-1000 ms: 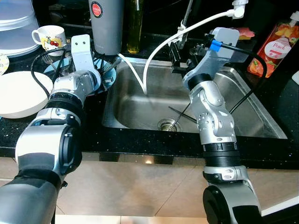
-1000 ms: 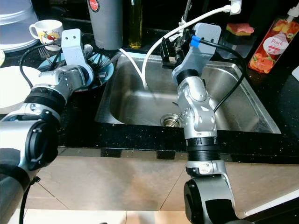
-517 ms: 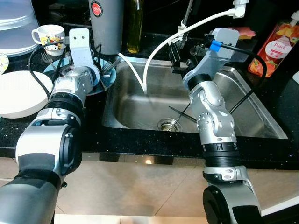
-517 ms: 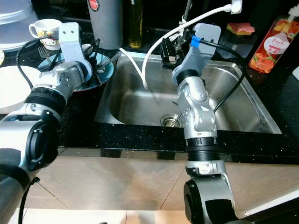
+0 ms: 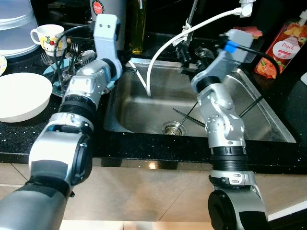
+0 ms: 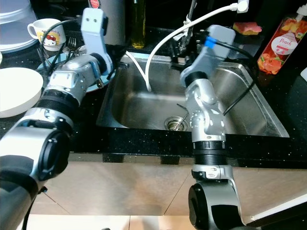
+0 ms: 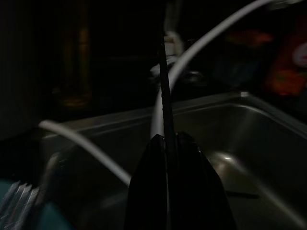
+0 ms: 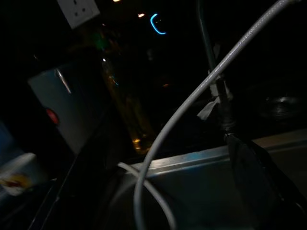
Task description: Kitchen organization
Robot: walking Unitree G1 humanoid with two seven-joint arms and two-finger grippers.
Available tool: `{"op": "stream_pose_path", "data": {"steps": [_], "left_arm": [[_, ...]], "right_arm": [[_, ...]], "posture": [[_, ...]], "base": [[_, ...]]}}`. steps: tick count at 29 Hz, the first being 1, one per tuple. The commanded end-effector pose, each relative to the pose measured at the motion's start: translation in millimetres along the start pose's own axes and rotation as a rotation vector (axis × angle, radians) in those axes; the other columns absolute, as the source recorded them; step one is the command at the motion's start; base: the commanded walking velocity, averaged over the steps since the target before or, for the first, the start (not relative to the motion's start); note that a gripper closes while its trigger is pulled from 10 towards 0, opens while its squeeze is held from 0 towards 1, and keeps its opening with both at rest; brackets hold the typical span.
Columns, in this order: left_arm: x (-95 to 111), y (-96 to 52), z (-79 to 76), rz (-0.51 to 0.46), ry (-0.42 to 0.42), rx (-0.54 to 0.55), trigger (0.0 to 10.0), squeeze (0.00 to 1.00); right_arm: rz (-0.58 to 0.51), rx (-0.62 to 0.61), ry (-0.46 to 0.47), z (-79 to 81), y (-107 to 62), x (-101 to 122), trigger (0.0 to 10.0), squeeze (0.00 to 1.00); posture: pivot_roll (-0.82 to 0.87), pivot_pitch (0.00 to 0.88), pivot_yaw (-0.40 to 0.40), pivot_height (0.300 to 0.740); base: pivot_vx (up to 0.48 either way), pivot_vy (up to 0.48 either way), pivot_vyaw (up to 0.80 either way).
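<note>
Stick (image 7: 164, 86), thin and dark, stands nearly upright out of the left gripper (image 7: 167, 140), whose fingers are pressed together on its lower end. In the eye views that wrist sits at the 9 o'clock rim of the sink (image 5: 144, 103). Two like sticks (image 5: 184, 115) lie crossed near the drain, toward 4 o'clock from the held one, so the left arm is likely the one to deliver. The right gripper (image 8: 244, 163) hangs by the faucet at 12 o'clock; its fingers cannot be told. Half a second ago the left wrist was over the blue plate (image 5: 50, 76) of forks (image 5: 72, 50); it has swung toward 3 o'clock.
</note>
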State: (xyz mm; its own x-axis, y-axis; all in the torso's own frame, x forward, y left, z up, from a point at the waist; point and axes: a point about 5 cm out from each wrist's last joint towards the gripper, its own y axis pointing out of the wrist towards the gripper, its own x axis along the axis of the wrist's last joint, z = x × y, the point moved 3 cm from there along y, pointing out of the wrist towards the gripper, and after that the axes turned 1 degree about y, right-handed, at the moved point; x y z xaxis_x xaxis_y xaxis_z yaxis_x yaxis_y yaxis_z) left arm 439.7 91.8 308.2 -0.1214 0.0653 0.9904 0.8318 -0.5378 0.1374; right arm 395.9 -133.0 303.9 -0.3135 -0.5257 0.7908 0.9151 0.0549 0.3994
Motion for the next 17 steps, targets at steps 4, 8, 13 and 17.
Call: {"op": "stream_pose_path", "data": {"steps": [4, 8, 13, 17], "left_arm": [[2.2, -3.3, -30.7, -0.031, -0.023, -0.236, 10.0, 0.0], [3.1, -14.7, -51.9, -0.044, -0.046, -0.424, 10.0, 0.0], [-0.4, -23.6, -61.0, -0.029, -0.035, -0.508, 10.0, 0.0], [-2.2, -27.8, -65.2, -0.027, -0.021, -0.542, 10.0, 0.0]], "right_arm": [[0.003, 0.143, 0.211, 10.3, -1.2, 14.8, 10.0, 0.0], [0.034, 0.27, 0.298, 24.3, -8.4, 15.3, 10.0, 0.0], [0.099, 0.349, 0.292, 34.4, -13.9, 5.9, 10.0, 0.0], [0.171, 0.377, 0.25, 35.9, -18.7, -8.9, 10.0, 0.0]], "posture": [[0.21, 0.052, -0.075, 0.74], [0.21, 0.046, -0.077, 0.74], [0.21, 0.04, -0.076, 0.74], [0.21, 0.04, -0.076, 0.74]], "base": [[0.0, 0.0, 0.0], [0.0, 0.0, 0.0], [0.0, 0.0, 0.0], [0.0, 0.0, 0.0]]}}
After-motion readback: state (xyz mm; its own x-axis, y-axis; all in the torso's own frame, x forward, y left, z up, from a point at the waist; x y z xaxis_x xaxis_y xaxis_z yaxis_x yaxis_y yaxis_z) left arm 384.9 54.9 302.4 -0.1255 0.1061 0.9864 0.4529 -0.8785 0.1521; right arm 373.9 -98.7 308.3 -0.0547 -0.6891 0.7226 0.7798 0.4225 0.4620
